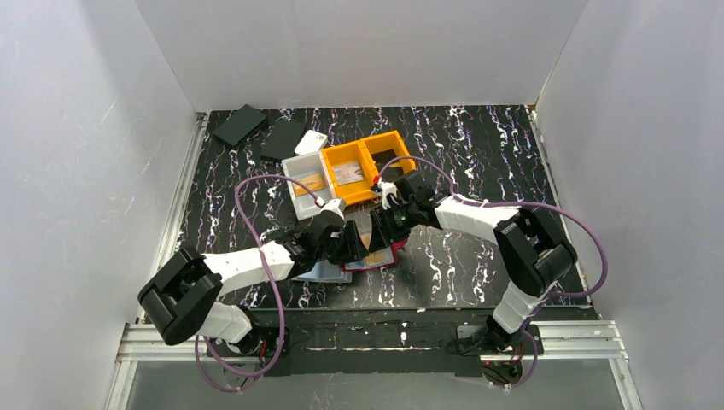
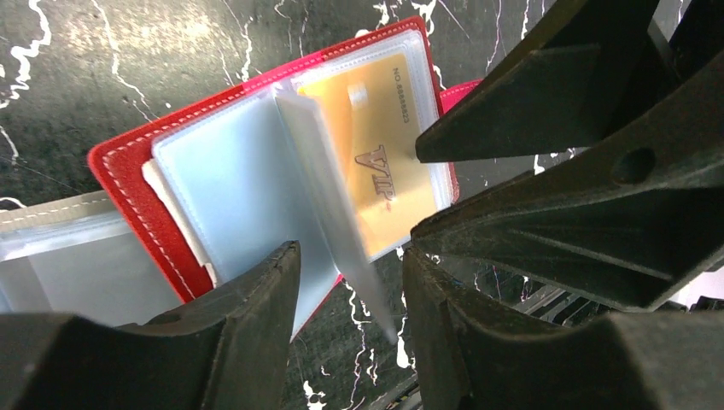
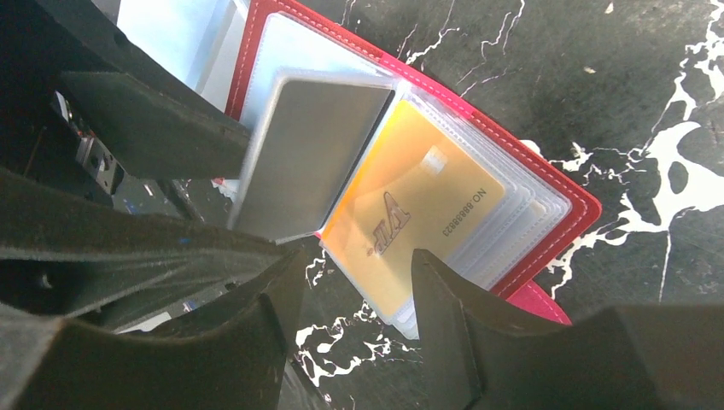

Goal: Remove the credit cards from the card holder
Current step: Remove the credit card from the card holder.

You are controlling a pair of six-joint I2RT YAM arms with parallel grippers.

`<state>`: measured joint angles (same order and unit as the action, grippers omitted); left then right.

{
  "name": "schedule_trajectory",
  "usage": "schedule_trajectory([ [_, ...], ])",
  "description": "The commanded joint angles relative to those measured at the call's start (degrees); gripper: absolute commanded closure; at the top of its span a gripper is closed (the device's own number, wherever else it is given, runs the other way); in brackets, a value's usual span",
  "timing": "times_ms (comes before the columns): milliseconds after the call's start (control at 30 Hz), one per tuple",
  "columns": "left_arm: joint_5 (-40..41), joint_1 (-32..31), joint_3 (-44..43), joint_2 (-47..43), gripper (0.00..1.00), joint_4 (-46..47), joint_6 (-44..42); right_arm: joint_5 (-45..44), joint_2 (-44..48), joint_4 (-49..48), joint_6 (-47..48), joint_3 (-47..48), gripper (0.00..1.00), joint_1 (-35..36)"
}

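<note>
The red card holder (image 1: 377,256) lies open on the black marbled table between both grippers. Its clear plastic sleeves are fanned out, and a gold VIP credit card (image 2: 376,137) sits in one sleeve. One sleeve page (image 2: 329,196) stands up on edge and reaches into the gap of my left gripper (image 2: 350,295), whose jaws stand apart and do not pinch it. My right gripper (image 3: 359,278) is open over the holder's near edge, one finger beside the corner of the gold card (image 3: 418,205). The raised page (image 3: 312,154) looks grey from this side.
An orange bin (image 1: 367,162) and a white bin (image 1: 300,184), each holding cards, stand just behind the grippers. Two black flat items (image 1: 239,124) and a white card (image 1: 312,141) lie at the back left. A second holder with clear sleeves (image 1: 323,272) lies left of the red holder.
</note>
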<state>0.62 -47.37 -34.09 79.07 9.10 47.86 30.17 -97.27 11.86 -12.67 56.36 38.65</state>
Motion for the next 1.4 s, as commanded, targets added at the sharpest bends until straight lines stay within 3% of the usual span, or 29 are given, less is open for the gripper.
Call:
schedule_trajectory([
  [0, 1.31, 1.01, 1.33, -2.8, 0.56, -0.11, 0.71, 1.64, 0.21, -0.74, 0.1, 0.84, 0.42, 0.34],
  [400, -0.13, 2.74, 2.79, -4.26, 0.63, -0.84, 2.4, -0.84, 4.15, -0.43, 3.86, -0.41, 0.41, -0.09],
  [667, -2.42, 4.98, 2.8, -2.72, 0.68, -0.84, 3.91, 2.88, 7.58, -0.43, 6.91, -2.15, 0.42, -2.2],
  [833, -3.11, 5.98, 3.06, -2.45, 0.68, -0.76, 4.6, 7.74, 9.44, -0.19, 10.14, -3.69, 0.41, -4.51],
  [933, -3.41, 6.31, 3.17, -2.32, 0.75, -0.75, 4.96, 13.65, 10.83, 0.27, 14.05, -4.67, 0.37, -6.16],
  [1033, -4.03, 6.57, 3.11, -1.72, 1.0, -0.4, 4.87, 19.67, 12.55, -0.11, 16.32, -5.9, 0.36, -8.47],
  [1233, -8.52, 6.59, 4.11, -2.16, 1.0, 5.46, 1.4, 28.36, 16.9, -4.71, 14.76, -9.99, 0.31, -13.6],
  [1367, -12.39, 6.59, 6.45, -4.64, 1.0, 14.65, -0.27, 31.28, 20.29, -10.86, 10.37, -13.7, 0.24, -14.74],
])
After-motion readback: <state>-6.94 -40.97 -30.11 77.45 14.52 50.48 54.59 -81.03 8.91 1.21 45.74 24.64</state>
